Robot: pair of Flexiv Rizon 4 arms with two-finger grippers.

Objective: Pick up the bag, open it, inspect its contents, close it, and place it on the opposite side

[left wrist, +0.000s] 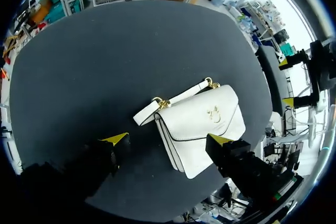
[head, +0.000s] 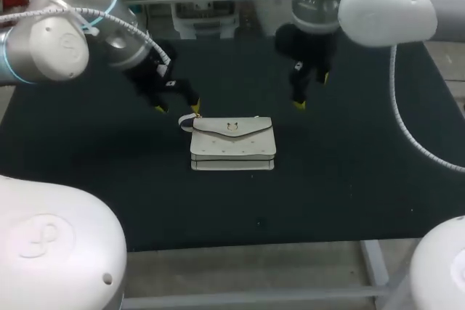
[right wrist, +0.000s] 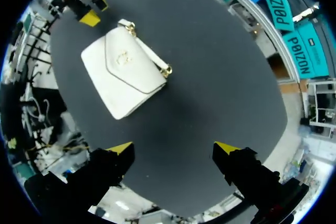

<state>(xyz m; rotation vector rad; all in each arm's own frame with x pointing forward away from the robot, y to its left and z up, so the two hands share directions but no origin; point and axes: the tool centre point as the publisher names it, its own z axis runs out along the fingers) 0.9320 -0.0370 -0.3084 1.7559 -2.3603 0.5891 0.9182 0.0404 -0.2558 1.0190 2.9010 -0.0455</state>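
**Bag closed and flat at mid-table; both grippers spread and empty**

**Head view.** The small white leather flap handbag (head: 232, 144) lies flat near the middle of the black-covered table (head: 87, 179), with its flap closed. A short white strap with gold fittings (head: 187, 123) is looped at the bag's end on the left arm's side. A small gold emblem (head: 231, 127) sits on the flap, and any lettering on it is too small to make out. The left gripper (head: 177, 107) stands just beside the strap end with its fingers spread and nothing between them. The right gripper (head: 312, 91) is near the bag's far corner on the other side. It is clear of the bag, its fingers parted, and it holds nothing.

**Left wrist view.** The white handbag (left wrist: 202, 129) lies ahead of the left gripper (left wrist: 168, 140) and partly between its wide-spread fingers. One yellow fingertip (left wrist: 220, 139) overlaps the flap's edge, and whether it touches cannot be told. The other fingertip (left wrist: 116, 139) is over bare table, apart from the bag. The gold emblem (left wrist: 214, 114) shows as a figure with no readable text. The strap (left wrist: 173, 100) lies along the bag's far edge. The right gripper (left wrist: 286, 81) shows beyond the bag, with its two tips apart.

**Right wrist view.** The right gripper (right wrist: 174, 148) is spread wide over bare table, empty. The handbag (right wrist: 123, 74) lies well ahead of it, untouched, flap down and emblem (right wrist: 123, 56) uppermost. Both yellow fingertips (right wrist: 89, 18) of the left gripper show just beyond the bag.
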